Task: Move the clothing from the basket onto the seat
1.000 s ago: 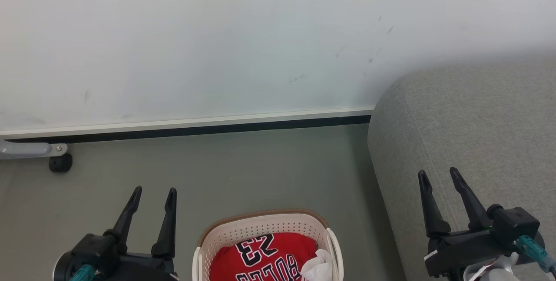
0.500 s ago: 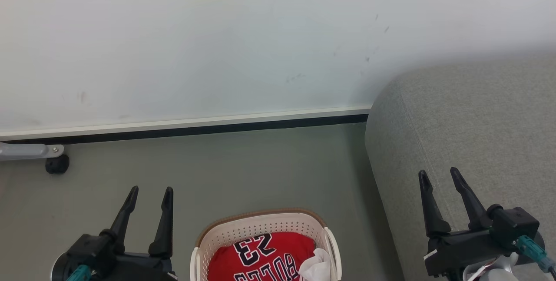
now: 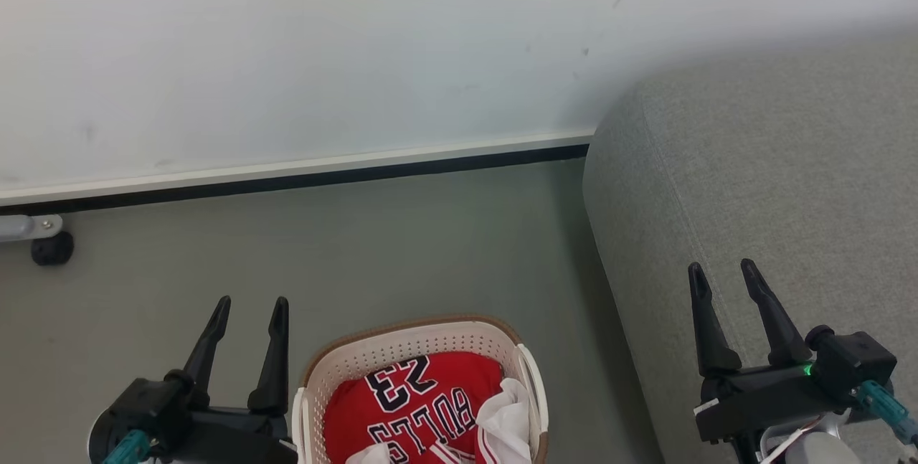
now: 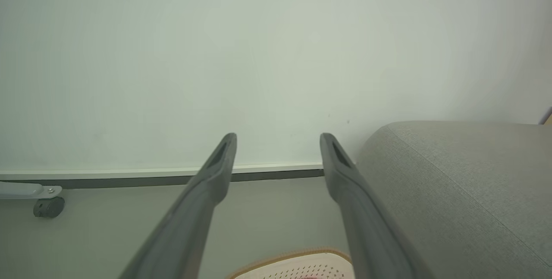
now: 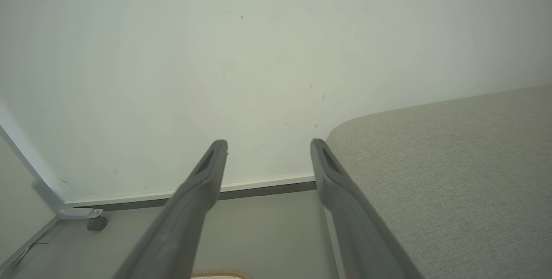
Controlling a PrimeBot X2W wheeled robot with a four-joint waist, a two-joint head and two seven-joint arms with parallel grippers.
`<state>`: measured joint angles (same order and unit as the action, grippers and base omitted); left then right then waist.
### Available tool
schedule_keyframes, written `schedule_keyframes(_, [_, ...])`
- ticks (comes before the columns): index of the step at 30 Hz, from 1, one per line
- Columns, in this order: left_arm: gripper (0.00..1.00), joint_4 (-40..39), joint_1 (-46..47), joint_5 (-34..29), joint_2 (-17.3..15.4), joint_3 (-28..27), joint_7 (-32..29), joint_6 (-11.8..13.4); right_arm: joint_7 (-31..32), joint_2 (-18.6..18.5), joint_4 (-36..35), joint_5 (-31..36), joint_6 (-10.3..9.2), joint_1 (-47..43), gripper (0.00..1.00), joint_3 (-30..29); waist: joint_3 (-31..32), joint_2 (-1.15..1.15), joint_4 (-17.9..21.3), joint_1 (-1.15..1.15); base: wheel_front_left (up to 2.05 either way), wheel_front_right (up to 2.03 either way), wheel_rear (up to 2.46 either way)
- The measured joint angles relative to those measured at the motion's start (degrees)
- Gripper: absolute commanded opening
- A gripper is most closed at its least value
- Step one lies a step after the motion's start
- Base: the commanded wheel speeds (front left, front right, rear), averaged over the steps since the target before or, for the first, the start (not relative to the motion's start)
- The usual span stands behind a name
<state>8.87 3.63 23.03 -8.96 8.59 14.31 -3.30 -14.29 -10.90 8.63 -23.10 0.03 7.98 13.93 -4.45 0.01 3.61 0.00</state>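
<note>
Lying inside the basket (image 3: 401, 326), the red clothing (image 3: 416, 399) is seen bundled, "BULLS 23" uppermost. The left gripper (image 3: 252, 302) is held just left of the basket, the right gripper (image 3: 721, 267) well to its right, over the seat (image 3: 774, 163); both are parted and empty.

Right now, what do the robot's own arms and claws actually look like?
The left gripper and right gripper each have two long, tapering black fingers on a blocky black body, with a teal connector plugged into it. The right one also shows a small green light, a white label and a pale grey wrist. Close up, the fingertips have a recessed slot.
</note>
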Motion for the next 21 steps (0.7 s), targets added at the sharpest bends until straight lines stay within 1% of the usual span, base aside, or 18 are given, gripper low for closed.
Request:
schedule_keyframes(4, [1.00, 0.14, 1.41, 0.00, 0.00, 0.10, 0.00, -0.27, -0.01, 0.18, -1.08, 0.01, 0.48, 1.27, 1.00, 0.01, -2.05, 0.00, 1.02, 0.00, 0.00, 0.00, 0.00])
schedule_keyframes(11, [1.00, 1.87, 3.94, 0.42, 0.27, 1.40, -0.01, -1.05, -0.01, 0.34, -3.57, 0.47, 0.76, 3.07, 1.00, 0.10, -6.39, 0.00, 3.18, 0.00, 0.00, 0.00, 0.00])
schedule_keyframes(15, [1.00, 2.81, 6.69, 0.41, 0.15, 1.70, -0.14, -1.33, -0.02, 1.29, -5.02, 0.59, 0.76, 4.29, 1.00, 0.07, -9.28, 0.00, 4.45, 0.01, 0.00, 0.00, 0.00])
schedule_keyframes(21, [1.00, 4.91, 10.12, 0.40, -0.70, 2.65, -1.97, -2.07, -0.41, 2.60, -6.86, 1.42, 0.84, 6.03, 1.00, 0.30, -14.68, 0.00, 6.45, 0.01, 0.00, 0.00, 0.00])
